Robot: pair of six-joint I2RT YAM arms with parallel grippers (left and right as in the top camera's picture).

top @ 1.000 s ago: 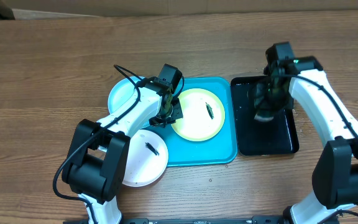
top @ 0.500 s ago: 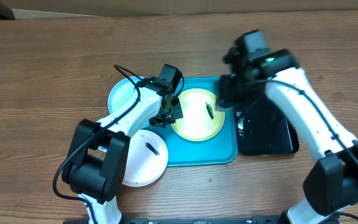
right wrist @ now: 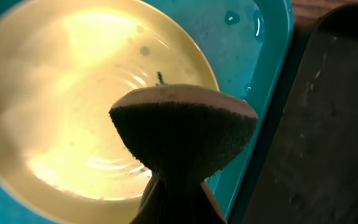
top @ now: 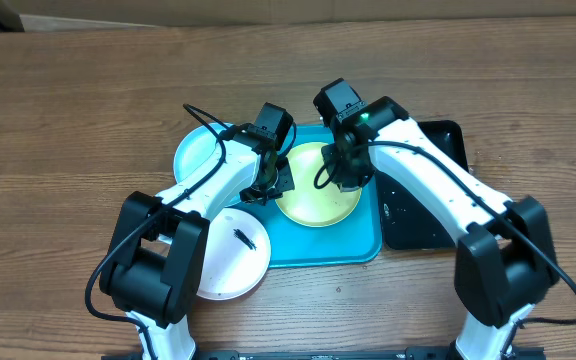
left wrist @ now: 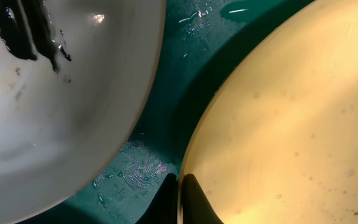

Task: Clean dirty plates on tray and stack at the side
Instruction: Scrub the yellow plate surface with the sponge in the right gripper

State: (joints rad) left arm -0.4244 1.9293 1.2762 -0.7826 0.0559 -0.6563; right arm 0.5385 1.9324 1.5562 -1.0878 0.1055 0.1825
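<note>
A yellow-green plate (top: 313, 200) lies on the turquoise tray (top: 328, 245). My left gripper (top: 268, 187) is shut on the plate's left rim, one finger on each side of the edge (left wrist: 179, 196). My right gripper (top: 346, 178) hovers over the plate's right half, shut on a dark sponge (right wrist: 182, 130) whose flat face points down at the plate (right wrist: 73, 93). A light cyan plate (top: 200, 152) overlaps the tray's far left corner. A white plate (top: 230, 262) with a dark smear overlaps the tray's near left corner; its smear shows in the left wrist view (left wrist: 30, 31).
A glossy black tray (top: 433, 225) lies right of the turquoise tray, partly under my right arm. Water drops sit on the turquoise tray's floor (left wrist: 142, 168). Bare wooden table surrounds everything.
My right arm swung left from the black tray to above the yellow-green plate, carrying the sponge. The left gripper has kept its hold on the rim.
</note>
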